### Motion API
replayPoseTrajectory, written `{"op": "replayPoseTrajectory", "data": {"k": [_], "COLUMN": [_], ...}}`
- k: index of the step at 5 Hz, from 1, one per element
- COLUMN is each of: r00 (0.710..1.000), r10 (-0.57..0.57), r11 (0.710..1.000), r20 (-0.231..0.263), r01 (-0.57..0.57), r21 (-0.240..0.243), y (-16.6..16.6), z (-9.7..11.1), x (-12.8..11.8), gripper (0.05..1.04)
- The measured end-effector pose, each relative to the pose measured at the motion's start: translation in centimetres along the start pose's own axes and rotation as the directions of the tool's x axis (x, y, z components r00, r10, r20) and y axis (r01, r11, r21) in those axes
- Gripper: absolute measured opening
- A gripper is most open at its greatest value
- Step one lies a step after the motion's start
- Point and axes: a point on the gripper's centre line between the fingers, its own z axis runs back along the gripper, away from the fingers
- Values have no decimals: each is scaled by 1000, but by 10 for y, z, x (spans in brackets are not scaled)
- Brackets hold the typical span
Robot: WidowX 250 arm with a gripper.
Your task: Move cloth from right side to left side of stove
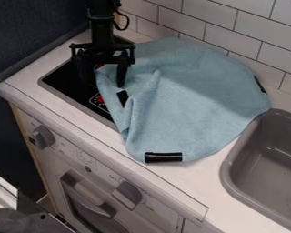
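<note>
My gripper (105, 85) hangs upright over the dark stove top (66, 81) at upper left, its two fingers apart. The right finger is in front of the left edge of the light blue cloth (184, 95); whether it touches the cloth I cannot tell. The left finger is over the black stove surface. The cloth spreads across the right part of the stove and the counter, with folds along its left side and black strips on its edges. Part of the stove, including most of its right side, is hidden under it.
A grey sink (263, 168) is set into the counter at right, close to the cloth's edge. White wall tiles (233, 32) rise behind. Along the front run a clear edge strip and the oven front with knobs (127, 193). A dark wall stands at left.
</note>
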Motion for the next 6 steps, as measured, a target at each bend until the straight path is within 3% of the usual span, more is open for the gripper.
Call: {"op": "replayPoseTrajectory", "data": {"k": [3, 4, 5, 6], "r00": [999, 998, 995, 995], "r10": [-9, -24, -67, -21], "r11": [1000, 999, 995, 997], "r20": [45, 51, 80, 95], "r01": [9, 23, 61, 14], "r21": [7, 22, 74, 74], "y": [3, 6, 17, 47], "z": [-5, -4, 1, 7], "x": [2, 3, 13, 28], "gripper": [239, 94, 52, 52]}}
